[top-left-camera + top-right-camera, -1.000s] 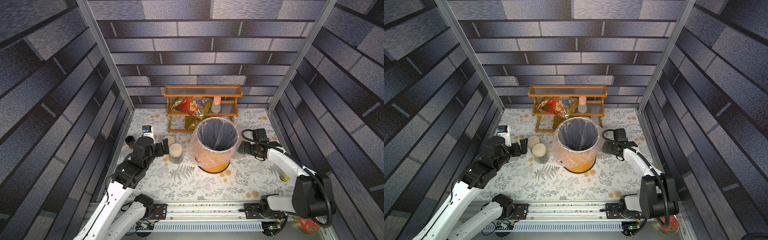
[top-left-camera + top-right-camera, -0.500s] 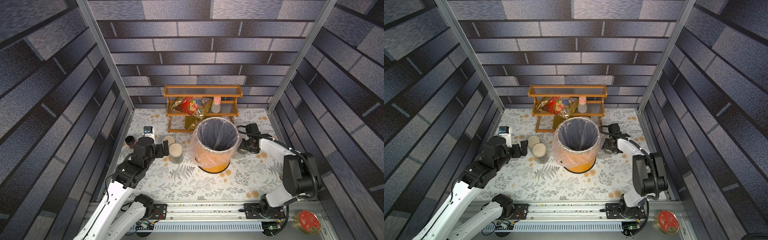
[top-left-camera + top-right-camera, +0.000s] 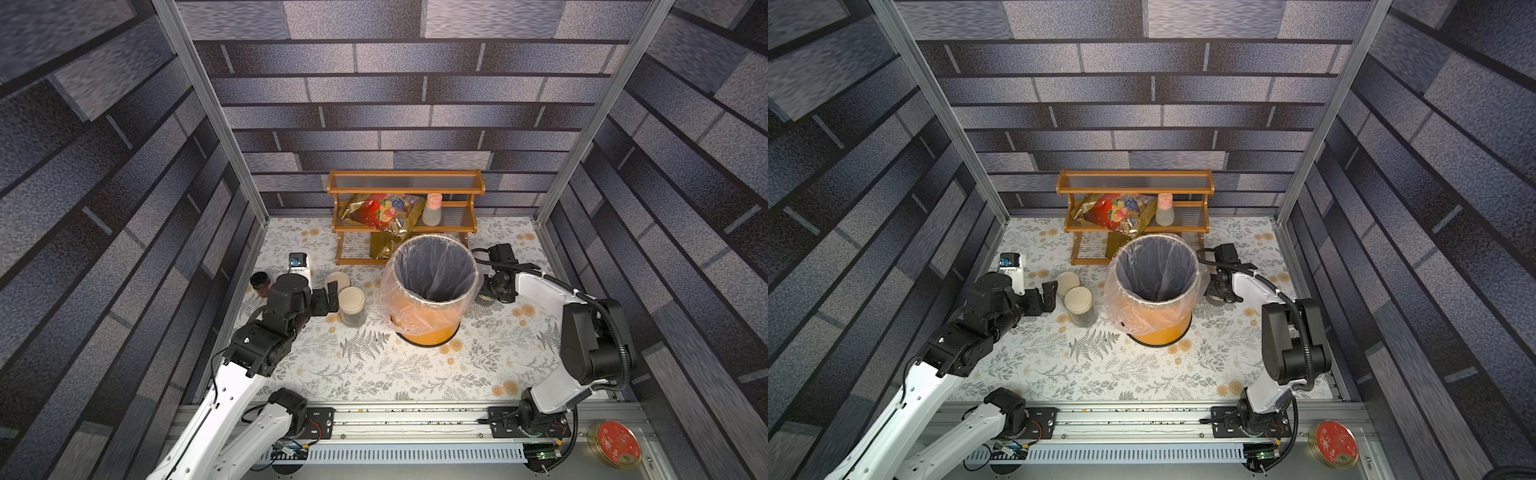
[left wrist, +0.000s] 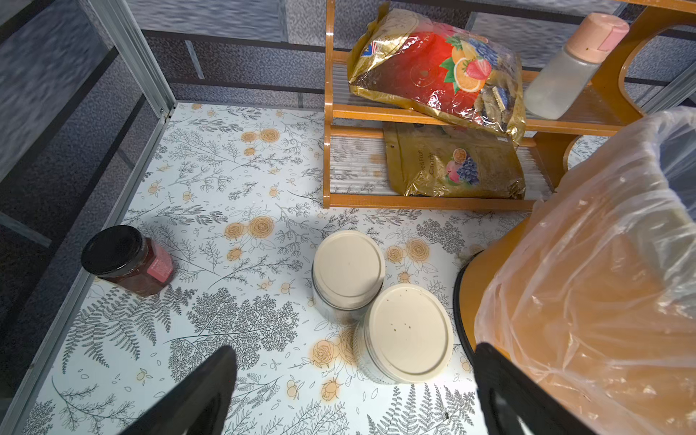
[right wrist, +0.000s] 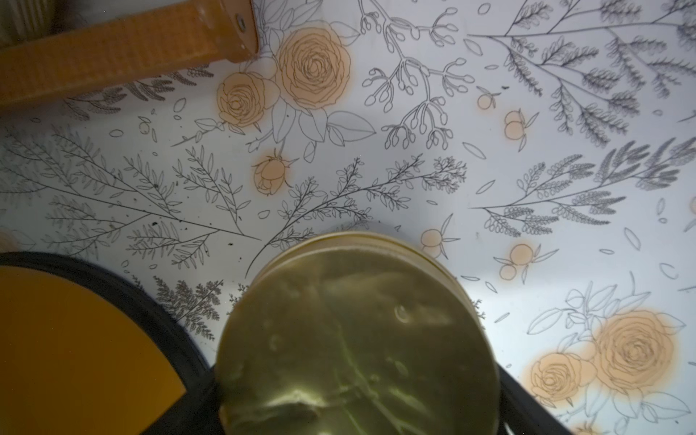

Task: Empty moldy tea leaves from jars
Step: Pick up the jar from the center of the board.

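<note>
Glass now sits inside the right claw (image 3: 489, 291). That arm has swung in across the bench (image 3: 374, 365) to the lone jar (image 5: 357, 339) just beside the orange bin (image 3: 428, 328), and its jaws are narrowing round it. We cannot tell whether they pinch yet. The left claw (image 4: 356, 352) stays wide open and empty, near two lidded jars (image 4: 408, 331). We judge lifting comes next.

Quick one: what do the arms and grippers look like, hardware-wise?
Left arm and right arm: white links, bulky black joint housings, mounted on a silver rail. Left gripper is black with flat tapered fingers. Black ribbed cable conduit runs along the right arm.
</note>
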{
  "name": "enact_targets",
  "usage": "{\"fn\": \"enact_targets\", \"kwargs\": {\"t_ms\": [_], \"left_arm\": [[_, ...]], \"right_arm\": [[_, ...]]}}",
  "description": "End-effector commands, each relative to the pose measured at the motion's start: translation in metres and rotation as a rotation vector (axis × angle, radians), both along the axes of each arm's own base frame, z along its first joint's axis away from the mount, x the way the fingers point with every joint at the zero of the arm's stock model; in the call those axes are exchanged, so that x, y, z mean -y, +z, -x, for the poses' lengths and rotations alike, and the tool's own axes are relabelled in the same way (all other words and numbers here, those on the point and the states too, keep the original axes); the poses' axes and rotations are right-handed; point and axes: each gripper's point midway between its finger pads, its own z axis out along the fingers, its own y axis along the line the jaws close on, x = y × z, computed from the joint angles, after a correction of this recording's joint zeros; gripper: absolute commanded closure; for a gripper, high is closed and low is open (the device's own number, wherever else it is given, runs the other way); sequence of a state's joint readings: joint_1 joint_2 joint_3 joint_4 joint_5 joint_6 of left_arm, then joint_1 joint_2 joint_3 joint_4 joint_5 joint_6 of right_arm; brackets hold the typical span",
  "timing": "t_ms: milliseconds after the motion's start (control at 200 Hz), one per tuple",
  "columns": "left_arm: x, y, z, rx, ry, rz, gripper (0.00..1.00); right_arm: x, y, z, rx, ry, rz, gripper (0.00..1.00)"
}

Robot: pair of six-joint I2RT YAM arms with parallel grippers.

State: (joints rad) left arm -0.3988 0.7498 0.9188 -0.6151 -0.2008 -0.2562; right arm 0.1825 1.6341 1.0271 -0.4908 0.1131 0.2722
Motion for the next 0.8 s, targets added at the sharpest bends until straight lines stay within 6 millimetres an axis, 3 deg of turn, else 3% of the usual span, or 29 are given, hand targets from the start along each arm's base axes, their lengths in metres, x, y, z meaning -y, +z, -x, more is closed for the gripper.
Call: {"fn": "enact_targets", "kwargs": {"t_ms": [0, 75, 95, 396, 631, 796], "left_arm": [[0.006, 0.024, 0.0, 0.059, -0.05, -0.003, 0.0], [0.008, 0.033, -0.001, 0.088, -0.065, -0.002, 0.0], [0.009, 0.036, -0.001, 0.098, -0.072, -0.001, 0.0], [0.031, 0.09, -0.012, 0.251, -0.18, 0.026, 0.0], [0.076, 0.141, -0.002, 0.417, -0.422, 0.086, 0.0], [0.111, 0.162, 0.012, 0.522, -0.597, 0.009, 0.0]], "right_arm": [[0.001, 0.025, 0.005, 0.024, 0.011, 0.021, 0.3], [0.003, 0.035, 0.011, 0.028, 0.012, 0.024, 0.3], [0.001, 0.05, 0.004, 0.068, 0.013, 0.018, 0.3], [0.011, 0.12, 0.027, 0.18, -0.003, 0.01, 0.31], [0.017, 0.185, 0.046, 0.284, -0.005, 0.005, 0.32], [0.017, 0.234, 0.061, 0.353, 0.015, -0.013, 0.33]]}}
